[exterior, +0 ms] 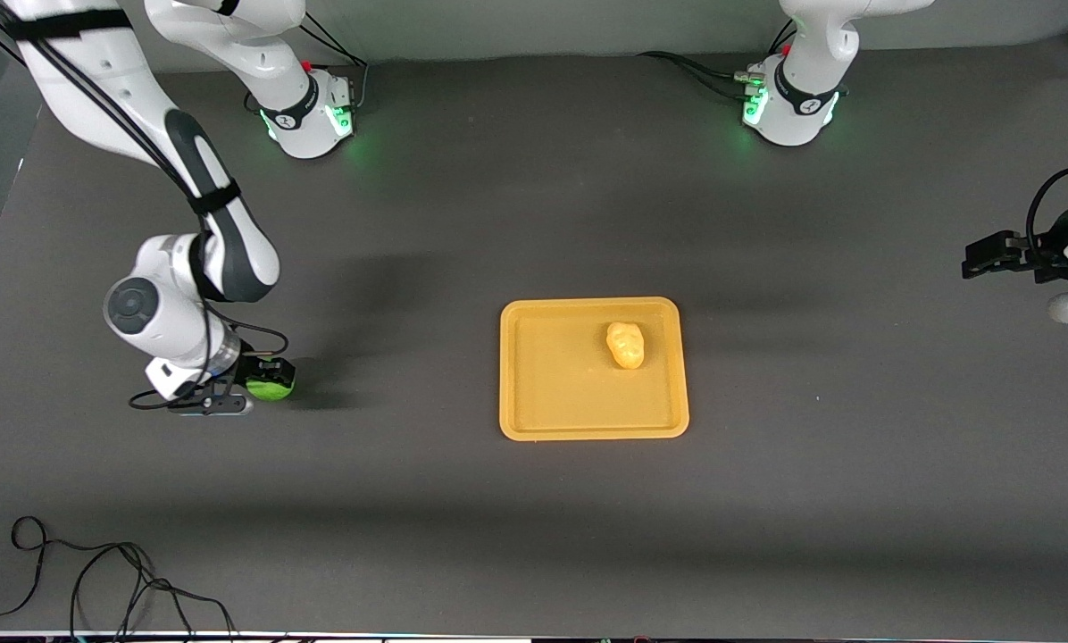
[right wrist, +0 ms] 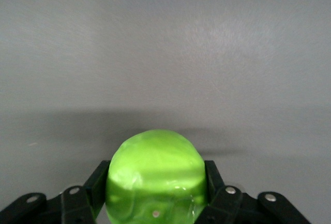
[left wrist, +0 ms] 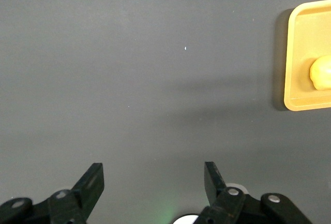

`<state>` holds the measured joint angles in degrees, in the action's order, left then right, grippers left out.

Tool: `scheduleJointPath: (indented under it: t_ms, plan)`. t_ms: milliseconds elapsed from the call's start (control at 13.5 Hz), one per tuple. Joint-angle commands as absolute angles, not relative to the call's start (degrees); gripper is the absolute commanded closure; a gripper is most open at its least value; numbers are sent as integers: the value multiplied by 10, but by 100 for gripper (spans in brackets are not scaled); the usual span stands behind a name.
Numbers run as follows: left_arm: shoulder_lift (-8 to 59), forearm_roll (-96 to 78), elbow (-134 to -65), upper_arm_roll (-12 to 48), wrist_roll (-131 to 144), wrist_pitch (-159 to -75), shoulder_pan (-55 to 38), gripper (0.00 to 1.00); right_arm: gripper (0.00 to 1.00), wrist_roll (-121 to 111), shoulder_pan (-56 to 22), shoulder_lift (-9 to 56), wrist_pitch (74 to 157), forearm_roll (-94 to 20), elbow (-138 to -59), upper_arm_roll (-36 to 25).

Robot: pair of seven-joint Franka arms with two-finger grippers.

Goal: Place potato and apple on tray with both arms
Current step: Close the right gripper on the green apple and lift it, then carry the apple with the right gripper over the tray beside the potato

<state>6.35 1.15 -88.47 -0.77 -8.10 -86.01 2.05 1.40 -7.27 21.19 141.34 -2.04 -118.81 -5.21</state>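
A dark grey table [exterior: 534, 536] carries a loose black cable [exterior: 96, 580] at its edge nearest the front camera, toward the right arm's end. Farther in, the right gripper [exterior: 262, 382] is a little above the table surface with its fingers [right wrist: 98, 182] clamped against both sides of the green apple [exterior: 271, 384], while the orange-yellow tray [exterior: 534, 420] lies mid-table, well apart from the apple, with the potato [exterior: 625, 345] inside it toward the rim farthest from the front camera. The left gripper [exterior: 976, 259] waits over bare table at the left arm's end, its fingers [left wrist: 93, 180] spread with nothing between them, and the two green-lit bases [exterior: 315, 116] stand along the table's farthest edge.
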Motion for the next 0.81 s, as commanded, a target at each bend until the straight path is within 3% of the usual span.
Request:
scheduleJointPath:
  t_ms: [0, 148, 296, 741]
  plan:
    - [57, 9, -883, -3, -91, -860, 24, 12, 69, 26, -117, 156, 1242, -32, -1088, -52]
    - [55, 10, -883, -12, -90, -860, 5, 12, 69, 109, -163, 179, 1158, -32, -993, -51]
    - [55, 8, -883, -62, -86, -860, -44, 13, 69, 220, -237, 216, 1148, -27, -923, -51]
    - [51, 11, -889, -61, -108, -888, -43, 12, 69, 506, -420, 408, 1148, -26, -701, -52]
